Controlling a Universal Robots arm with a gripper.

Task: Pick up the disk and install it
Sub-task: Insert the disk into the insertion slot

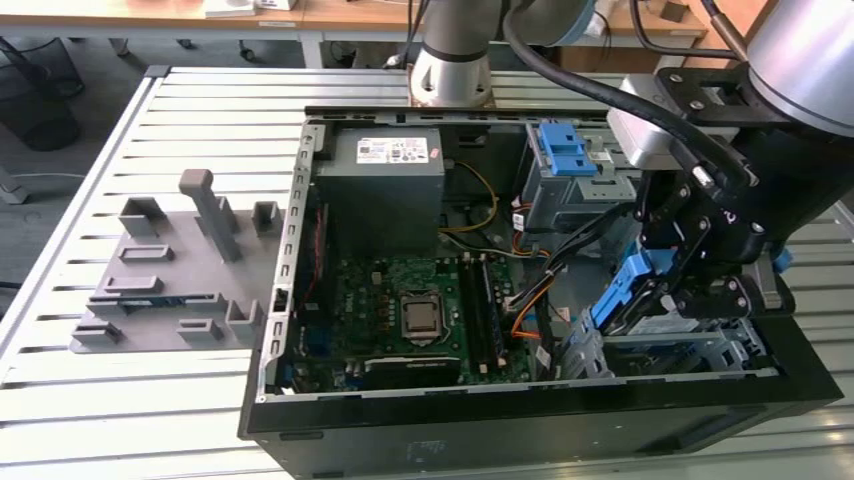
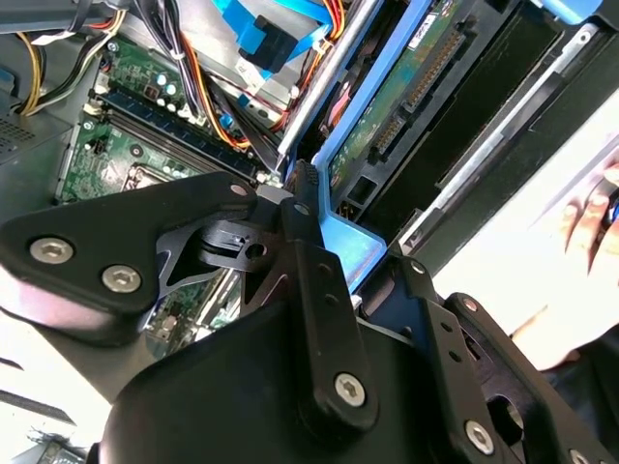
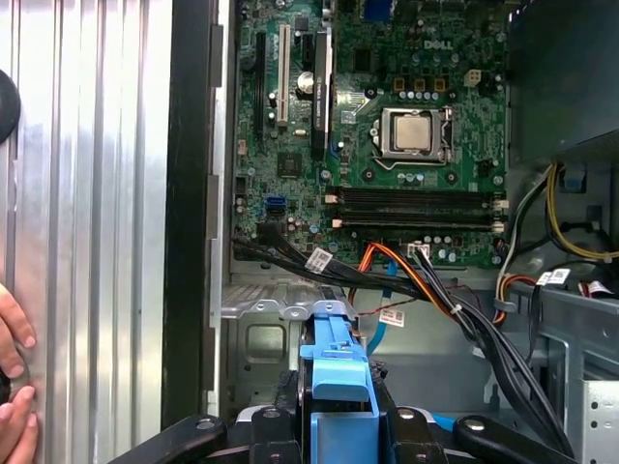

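Blue plastic frames the disk (image 1: 622,300), which the hand (image 1: 701,290) holds clamped, a finger on either side of it in the first wrist view. The disk hangs tilted over the grey drive cage (image 1: 721,350), which sits right beneath the hand in a corner of the open case (image 1: 534,440). In the second wrist view its green circuit side shows. Black, orange and red cables (image 3: 426,280) run close by the hand, between it and the motherboard (image 1: 400,310). Well away from the hand, beyond the case, a grey fixture (image 1: 174,270) stands on the slatted metal worktop (image 1: 80,400). A person's fingers (image 3: 14,387) lie over the worktop outside the case.
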